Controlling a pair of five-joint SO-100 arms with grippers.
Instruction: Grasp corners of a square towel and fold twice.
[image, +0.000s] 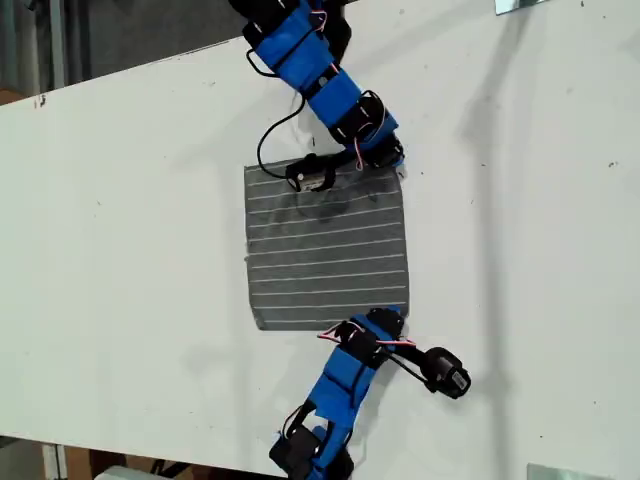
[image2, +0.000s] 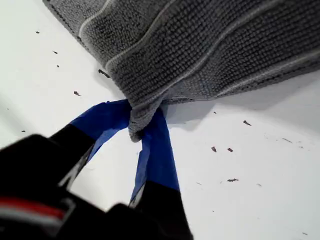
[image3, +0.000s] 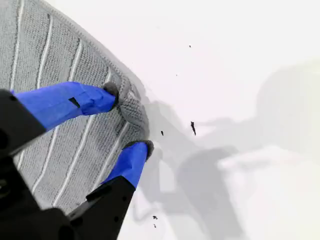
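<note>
Currently the towel lies flat and unfolded on the white worktop, near the middle of the exterior view, with one arm reaching in at each end of its edge on the exterior view's right. My first gripper is clenched on one corner of the towel; the cloth bunches into a small tuck between the blue fingers, which shows that the grip has real purchase on the fabric. My second gripper straddles another corner, one finger over the striped surface and the other at the hem; the fabric puckers between the tips, so this gripper appears to be grasping the towel as well. Holding two corners that share one edge lets that edge be lifted as a straight line and carried across for the first fold, which is not yet begun. The upper arm in the exterior view carries my first gripper, the lower arm my second.
</note>
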